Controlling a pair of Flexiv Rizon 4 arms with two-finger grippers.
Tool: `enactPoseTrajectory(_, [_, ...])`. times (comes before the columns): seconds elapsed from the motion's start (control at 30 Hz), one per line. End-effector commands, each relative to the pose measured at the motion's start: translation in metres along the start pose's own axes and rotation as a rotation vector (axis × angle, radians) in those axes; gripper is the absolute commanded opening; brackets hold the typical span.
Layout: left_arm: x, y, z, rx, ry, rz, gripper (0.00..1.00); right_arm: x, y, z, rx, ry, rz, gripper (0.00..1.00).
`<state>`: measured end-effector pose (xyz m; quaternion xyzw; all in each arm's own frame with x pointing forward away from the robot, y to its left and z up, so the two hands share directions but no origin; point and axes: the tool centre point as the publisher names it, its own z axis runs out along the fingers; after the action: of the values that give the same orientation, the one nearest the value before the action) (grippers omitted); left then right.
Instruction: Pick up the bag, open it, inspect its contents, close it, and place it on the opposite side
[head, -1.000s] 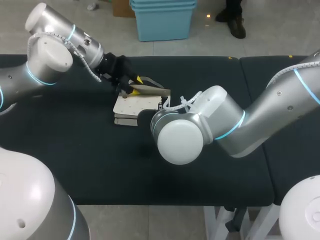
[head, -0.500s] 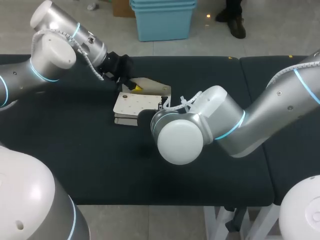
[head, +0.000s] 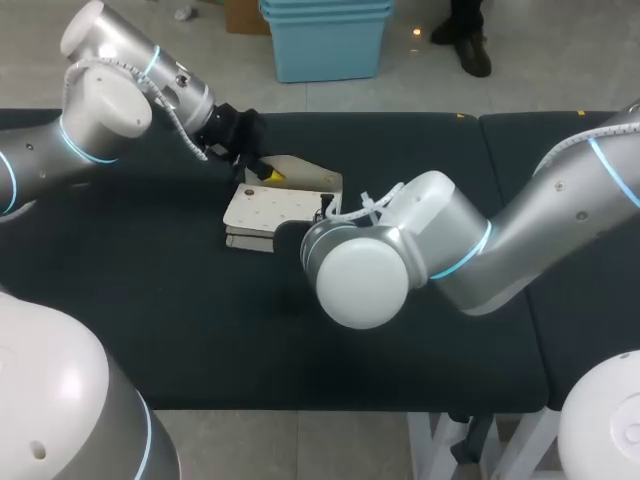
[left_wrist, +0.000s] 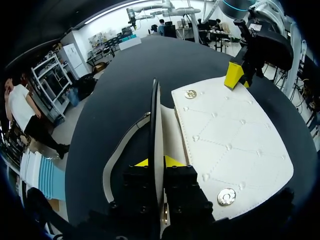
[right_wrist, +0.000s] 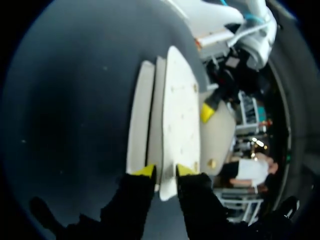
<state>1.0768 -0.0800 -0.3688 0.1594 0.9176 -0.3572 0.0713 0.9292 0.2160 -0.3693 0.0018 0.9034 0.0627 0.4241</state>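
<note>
Black matte padding covers the table (head: 150, 300), and a seam (head: 541, 350) marks off a second section toward 3 o'clock. On this dark surface the white quilted bag (head: 270, 205) lies a little to the 9 o'clock side of the middle, with its broad stitched panel facing up.

My left arm comes in from 10 o'clock. The left gripper (head: 268, 175) sits at the bag's 12 o'clock edge, its yellow tips pressed from both sides onto a thin sheet of the bag standing on edge. In the left wrist view a pale strap (left_wrist: 117, 157) curves over the table beside that sheet, and two metal snaps (left_wrist: 226, 196) show on the quilted panel.

My right arm enters from 3 o'clock, and its wrist hides the bag's 3 o'clock end from above. The right gripper (right_wrist: 165, 171) pinches that end, with the layers squeezed between its tips.
</note>
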Motion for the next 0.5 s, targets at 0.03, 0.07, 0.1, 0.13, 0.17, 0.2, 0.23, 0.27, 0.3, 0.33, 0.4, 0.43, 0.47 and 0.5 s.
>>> enactPoseTrajectory(0.03, [0.0, -0.003, -0.003, 0.006, -0.01, 0.001, 0.0, -0.007, -0.001, -0.016, -0.01, 0.005, -0.002, 1.0])
enactPoseTrajectory(0.07, [-0.001, -0.004, -0.005, 0.009, -0.018, 0.003, 0.0, -0.009, -0.001, -0.022, -0.021, 0.004, 0.004, 1.0])
enactPoseTrajectory(0.1, [-0.002, -0.006, -0.008, 0.011, -0.024, 0.007, 0.0, -0.011, -0.001, -0.026, -0.029, 0.003, 0.005, 1.0])
enactPoseTrajectory(0.13, [-0.003, -0.008, -0.01, 0.01, -0.031, 0.012, 0.0, -0.014, -0.002, -0.031, -0.034, 0.003, 0.009, 1.0])
enactPoseTrajectory(0.17, [-0.004, -0.011, -0.013, 0.008, -0.035, 0.017, 0.0, -0.017, -0.002, -0.035, -0.038, 0.002, 0.015, 1.0])
enactPoseTrajectory(0.2, [-0.005, -0.013, -0.015, 0.008, -0.039, 0.021, 0.0, -0.02, -0.002, -0.039, -0.041, 0.003, 0.02, 1.0])
enactPoseTrajectory(0.23, [-0.006, -0.016, -0.017, 0.007, -0.045, 0.025, 0.0, -0.023, -0.002, -0.043, -0.039, 0.003, 0.024, 1.0])
enactPoseTrajectory(0.27, [-0.008, -0.018, -0.02, 0.007, -0.048, 0.028, 0.0, -0.025, -0.001, -0.046, -0.036, 0.002, 0.024, 1.0])
enactPoseTrajectory(0.3, [-0.009, -0.02, -0.021, 0.007, -0.051, 0.034, 0.0, -0.028, -0.001, -0.049, -0.033, 0.002, 0.024, 1.0])
enactPoseTrajectory(0.33, [-0.009, -0.021, -0.023, 0.007, -0.053, 0.036, 0.0, -0.03, -0.001, -0.051, -0.029, 0.0, 0.022, 1.0])
enactPoseTrajectory(0.4, [-0.01, -0.025, -0.025, 0.001, -0.053, 0.044, 0.0, -0.035, 0.001, -0.056, -0.027, -0.003, 0.017, 1.0])
enactPoseTrajectory(0.43, [-0.01, -0.026, -0.026, 0.0, -0.053, 0.046, 0.0, -0.037, 0.001, -0.058, -0.027, -0.003, 0.016, 0.92])
enactPoseTrajectory(0.47, [-0.01, -0.027, -0.027, -0.002, -0.053, 0.047, 0.0, -0.04, 0.002, -0.059, -0.023, -0.001, 0.014, 0.5])
enactPoseTrajectory(0.5, [-0.01, -0.029, -0.028, -0.003, -0.054, 0.048, 0.0, -0.042, 0.003, -0.06, -0.021, 0.0, 0.013, 0.31])
